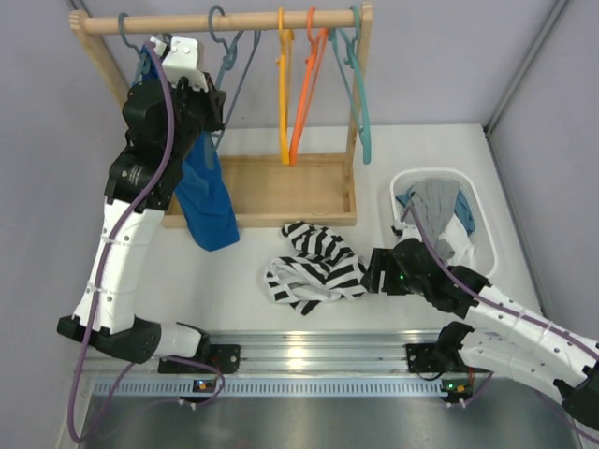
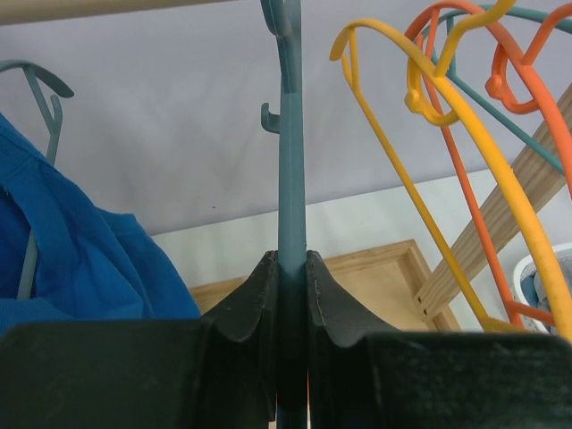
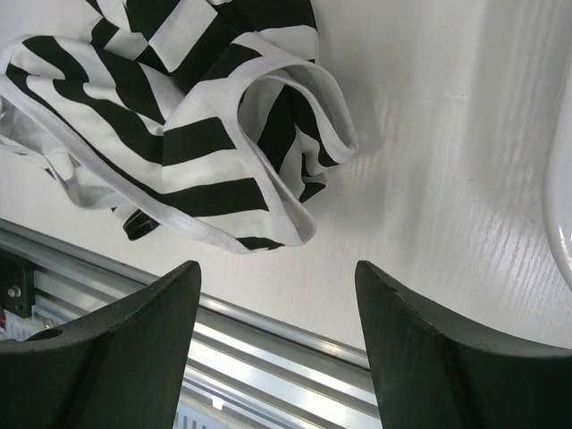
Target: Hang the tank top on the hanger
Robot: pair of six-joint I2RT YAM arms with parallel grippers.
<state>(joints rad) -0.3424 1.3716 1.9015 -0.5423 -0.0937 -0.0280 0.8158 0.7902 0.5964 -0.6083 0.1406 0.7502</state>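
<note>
The black-and-white striped tank top [image 1: 314, 265] lies crumpled on the white table in front of the rack. It fills the upper left of the right wrist view [image 3: 179, 116]. My right gripper [image 1: 370, 271] is open and empty just to the right of it, low over the table [image 3: 277, 268]. My left gripper [image 1: 213, 114] is raised at the wooden rack and shut on the slate blue-grey hanger [image 1: 245, 65]. In the left wrist view the hanger's bar [image 2: 292, 179] runs straight up from between the closed fingers [image 2: 290, 261], its hook at the rod.
The wooden rack's rod [image 1: 215, 21] holds a yellow hanger [image 1: 284, 94], an orange hanger [image 1: 304, 94] and teal hangers [image 1: 360, 94]. A blue top [image 1: 208, 196] hangs at its left. A white basket [image 1: 402, 182] with a grey garment [image 1: 435, 201] stands at the right.
</note>
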